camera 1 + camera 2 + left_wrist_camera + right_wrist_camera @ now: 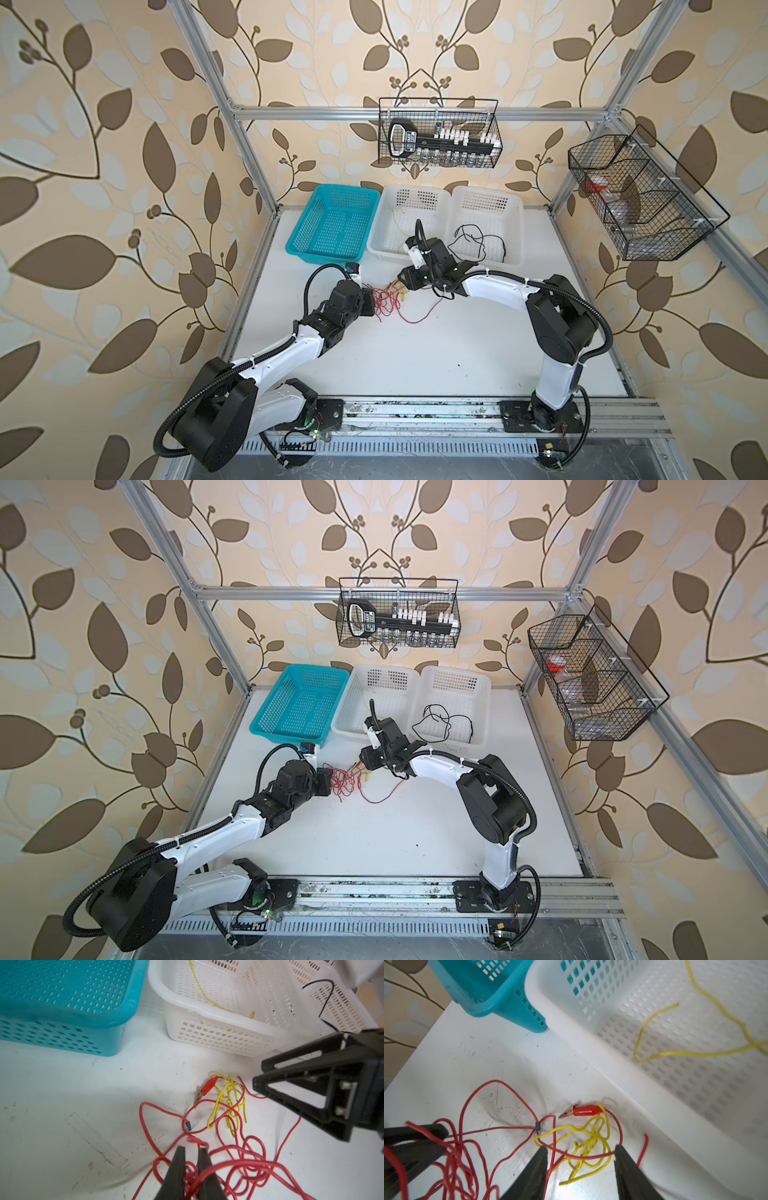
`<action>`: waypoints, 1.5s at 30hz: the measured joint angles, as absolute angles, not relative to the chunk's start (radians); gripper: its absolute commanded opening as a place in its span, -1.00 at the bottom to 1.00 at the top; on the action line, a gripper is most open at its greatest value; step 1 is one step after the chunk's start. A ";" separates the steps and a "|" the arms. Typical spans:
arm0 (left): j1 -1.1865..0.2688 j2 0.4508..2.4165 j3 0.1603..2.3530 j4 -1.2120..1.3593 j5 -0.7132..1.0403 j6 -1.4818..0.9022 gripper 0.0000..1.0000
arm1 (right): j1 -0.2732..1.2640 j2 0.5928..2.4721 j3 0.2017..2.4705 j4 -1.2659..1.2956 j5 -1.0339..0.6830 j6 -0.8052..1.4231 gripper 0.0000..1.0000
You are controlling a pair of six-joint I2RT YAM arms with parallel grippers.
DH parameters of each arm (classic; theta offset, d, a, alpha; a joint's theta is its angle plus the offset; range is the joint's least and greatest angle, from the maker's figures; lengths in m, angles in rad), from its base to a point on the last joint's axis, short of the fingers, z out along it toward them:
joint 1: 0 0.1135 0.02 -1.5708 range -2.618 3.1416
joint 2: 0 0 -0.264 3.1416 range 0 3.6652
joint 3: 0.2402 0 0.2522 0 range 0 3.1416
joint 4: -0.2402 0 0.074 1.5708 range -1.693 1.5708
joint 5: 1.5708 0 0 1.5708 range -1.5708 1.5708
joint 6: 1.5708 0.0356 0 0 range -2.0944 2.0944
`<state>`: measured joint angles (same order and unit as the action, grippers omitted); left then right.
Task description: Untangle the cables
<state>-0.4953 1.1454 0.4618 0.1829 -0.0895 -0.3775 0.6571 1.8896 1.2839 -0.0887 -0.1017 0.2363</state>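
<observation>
On the bench (pixel 415 357) the left tool (pixel 191 1150) is nearly closed, pinching strands of the red cable (pixel 496 1080) tangle; it should anchor that bundle firmly, not drag it. Just beyond, the right tool (pixel 579 1149) is open and empty, jaws straddling the yellow cable (pixel 588 1144) knotted beside the red clip (pixel 586 1110); close on yellow alone, then draw away slowly; further back, another yellow strand and a black cable (pixel 471 241) lie in the white baskets (pixel 451 199).

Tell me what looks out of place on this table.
The red cables and a yellow cable lie knotted together on the table, not in a basket. The teal basket sits askew beside the white baskets.
</observation>
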 measured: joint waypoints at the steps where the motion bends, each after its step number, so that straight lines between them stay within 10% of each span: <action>1: -0.495 1.145 0.459 0.183 -0.091 -0.378 -1.00 | 0.658 1.900 1.304 -0.096 -0.096 0.212 0.05; 22: -0.495 1.145 0.455 0.183 -0.132 -0.405 -1.00 | 0.688 2.012 1.419 -0.241 -0.032 -0.143 0.03; 45: -0.495 1.140 0.463 0.123 -0.217 -0.449 0.43 | 0.701 2.069 1.456 -0.266 -0.005 -0.228 0.01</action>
